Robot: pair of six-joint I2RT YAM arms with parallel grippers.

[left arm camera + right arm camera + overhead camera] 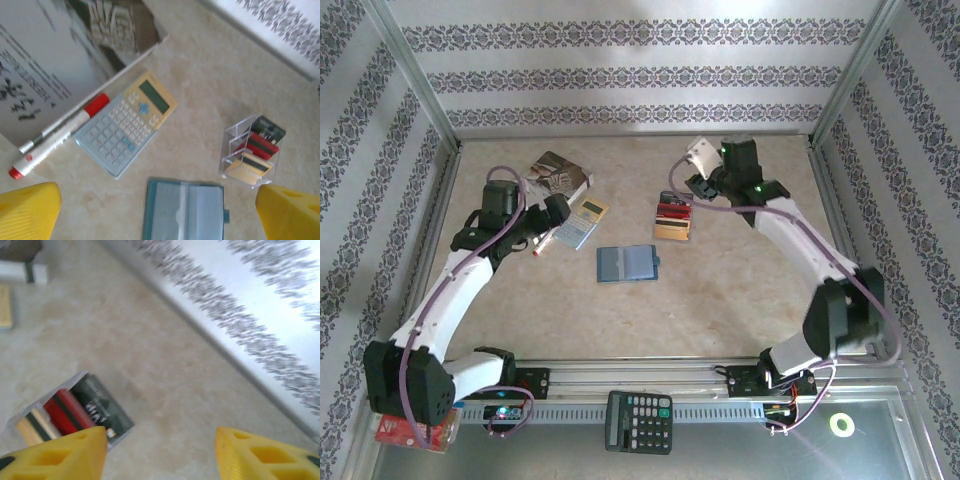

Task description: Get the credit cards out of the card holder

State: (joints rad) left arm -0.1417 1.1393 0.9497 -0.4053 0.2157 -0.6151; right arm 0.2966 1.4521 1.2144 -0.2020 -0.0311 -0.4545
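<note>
The card holder, a blue bifold wallet, lies open and flat at mid-table, its pale slots facing up. The credit cards stand upright in a clear acrylic rack, a hand's width right of and beyond the wallet: black, red and gold-tan. My right gripper hovers open just behind the rack with bare table between its yellow fingers, the left finger overlapping the rack's corner. My left gripper hangs wide open above the pocket calculator, holding nothing.
A silver-gold pocket calculator, a red-capped marker and a book lie left of the wallet. A black calculator sits on the near rail, a red packet by the left base. Patterned walls enclose three sides.
</note>
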